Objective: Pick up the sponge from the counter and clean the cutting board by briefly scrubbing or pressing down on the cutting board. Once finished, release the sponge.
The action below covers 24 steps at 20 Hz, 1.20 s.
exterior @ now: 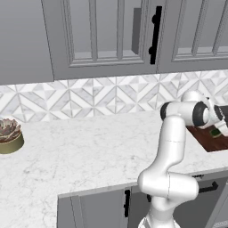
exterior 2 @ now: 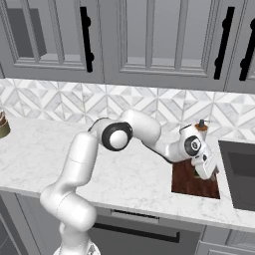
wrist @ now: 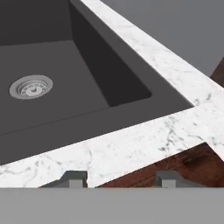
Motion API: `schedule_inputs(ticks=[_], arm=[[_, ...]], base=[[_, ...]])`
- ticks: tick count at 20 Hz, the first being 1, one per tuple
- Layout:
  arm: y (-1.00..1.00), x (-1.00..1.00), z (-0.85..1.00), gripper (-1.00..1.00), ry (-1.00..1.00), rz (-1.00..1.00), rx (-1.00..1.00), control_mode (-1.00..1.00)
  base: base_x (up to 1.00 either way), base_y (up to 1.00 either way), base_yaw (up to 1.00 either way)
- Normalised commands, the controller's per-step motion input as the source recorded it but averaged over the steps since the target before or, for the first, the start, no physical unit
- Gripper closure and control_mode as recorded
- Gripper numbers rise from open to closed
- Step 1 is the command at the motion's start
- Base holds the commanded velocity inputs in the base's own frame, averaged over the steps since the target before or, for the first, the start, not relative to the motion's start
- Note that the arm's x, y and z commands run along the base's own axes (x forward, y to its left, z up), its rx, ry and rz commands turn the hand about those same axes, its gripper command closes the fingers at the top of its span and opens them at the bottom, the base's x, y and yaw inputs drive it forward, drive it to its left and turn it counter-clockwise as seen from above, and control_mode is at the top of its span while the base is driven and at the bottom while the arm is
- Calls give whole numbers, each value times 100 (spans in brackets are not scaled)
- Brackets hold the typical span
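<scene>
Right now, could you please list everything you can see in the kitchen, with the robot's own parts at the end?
sponge: one, green, lying on the cutting board beside the gripper.
cutting board: one, dark reddish-brown, flat on the counter just left of the sink.
counter: one, white marble with grey veins.
sink: one, dark grey basin with a silver drain, set into the counter.
potted succulent: one, reddish-green in a tan pot, far left on the counter.
wall cabinets: several, grey with black handles, above the patterned backsplash.
arm: one, white with dark joints.
gripper: one, low over the board, jaws apart.
</scene>
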Motion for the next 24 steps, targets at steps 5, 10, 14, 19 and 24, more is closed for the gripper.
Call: schedule_inputs(ticks=[5, 10, 14, 19, 24], arm=[[0, -89, -28, 100, 4, 0, -7, -100], [53, -56, 0, 100, 5, 0, 0, -100], [88, -8, -3, 100, 0, 0, 0, -100], [41, 53, -33, 100, -3, -2, -3, -100], [-30, 89, -36, 100, -1, -7, 0, -100]], base=[[0, 0, 0], [0, 0, 0], [0, 0, 0], [0, 0, 0], [0, 0, 0]])
